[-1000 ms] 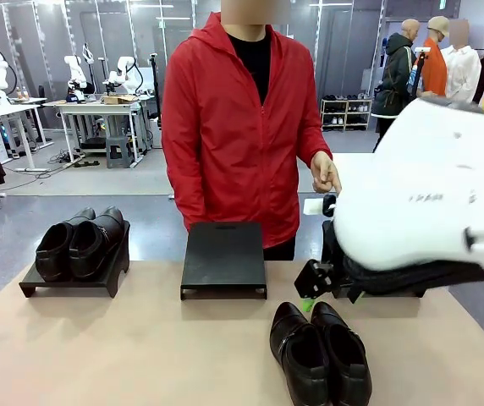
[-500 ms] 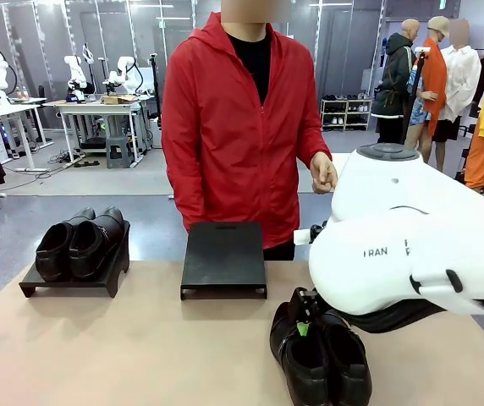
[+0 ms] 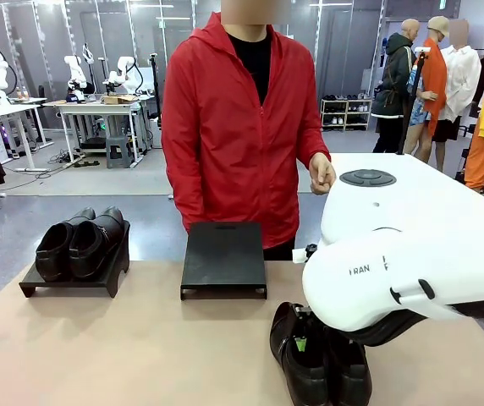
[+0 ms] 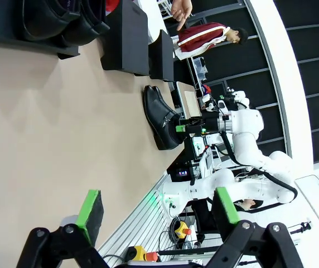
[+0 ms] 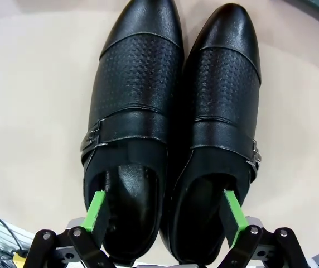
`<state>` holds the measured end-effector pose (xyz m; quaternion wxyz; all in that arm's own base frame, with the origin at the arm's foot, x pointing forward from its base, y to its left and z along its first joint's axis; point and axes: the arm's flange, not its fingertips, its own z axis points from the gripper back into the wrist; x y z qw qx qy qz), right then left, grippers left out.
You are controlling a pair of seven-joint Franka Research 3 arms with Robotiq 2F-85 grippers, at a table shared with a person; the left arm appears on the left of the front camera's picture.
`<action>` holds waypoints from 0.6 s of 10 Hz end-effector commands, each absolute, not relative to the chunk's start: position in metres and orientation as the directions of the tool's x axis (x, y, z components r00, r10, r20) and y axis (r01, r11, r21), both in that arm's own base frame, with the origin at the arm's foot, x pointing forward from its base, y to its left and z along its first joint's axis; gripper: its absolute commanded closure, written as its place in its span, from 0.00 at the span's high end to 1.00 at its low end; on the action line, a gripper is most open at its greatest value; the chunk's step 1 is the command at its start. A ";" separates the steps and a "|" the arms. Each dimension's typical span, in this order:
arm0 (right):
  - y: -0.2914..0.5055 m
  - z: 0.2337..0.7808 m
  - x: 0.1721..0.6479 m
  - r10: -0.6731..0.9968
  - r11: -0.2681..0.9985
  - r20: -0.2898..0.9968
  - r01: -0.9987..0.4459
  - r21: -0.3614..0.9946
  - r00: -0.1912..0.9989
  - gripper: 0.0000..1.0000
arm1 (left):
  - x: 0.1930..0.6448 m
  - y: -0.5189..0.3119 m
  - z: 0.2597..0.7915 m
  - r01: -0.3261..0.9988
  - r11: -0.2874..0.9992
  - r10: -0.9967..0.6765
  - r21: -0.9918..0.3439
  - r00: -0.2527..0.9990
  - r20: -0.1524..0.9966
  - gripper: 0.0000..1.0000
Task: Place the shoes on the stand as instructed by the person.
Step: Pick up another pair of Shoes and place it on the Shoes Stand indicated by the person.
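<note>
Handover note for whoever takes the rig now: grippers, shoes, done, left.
Left gripper: open, holding nothing, above the table.
Right gripper: open, spread over the heel ends of the loose pair on the table; not gripping.
Done: other pair sits on the left stand.
Left: grasp the loose pair, set it on the stand the person indicates; middle stand is bare.

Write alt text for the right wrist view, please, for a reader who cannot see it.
The open right gripper hangs over the heel end of a pair of glossy black buckled shoes, one green pad at each shoe's opening. They lie side by side on a beige table.
</note>
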<state>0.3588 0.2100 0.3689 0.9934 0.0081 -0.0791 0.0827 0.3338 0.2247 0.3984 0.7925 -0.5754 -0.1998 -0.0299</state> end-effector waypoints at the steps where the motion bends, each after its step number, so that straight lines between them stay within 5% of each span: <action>1: 0.191 0.331 0.319 0.122 0.992 0.181 -0.121 -0.021 0.976 1.00 | 0.329 0.222 0.400 0.290 0.331 0.174 -0.898 0.916 0.360 1.00; 2: 0.191 0.324 0.318 0.122 0.992 0.168 -0.119 -0.030 0.978 1.00 | 0.329 0.222 0.400 0.290 0.331 0.174 -0.898 0.916 0.360 1.00; 5: 0.190 0.314 0.318 0.117 0.993 0.136 -0.114 -0.029 0.984 0.06 | 0.329 0.222 0.400 0.290 0.331 0.174 -0.898 0.916 0.360 1.00; 6: 0.189 0.311 0.318 0.115 0.993 0.124 -0.112 -0.024 0.986 0.00 | 0.329 0.222 0.400 0.290 0.331 0.174 -0.898 0.916 0.360 1.00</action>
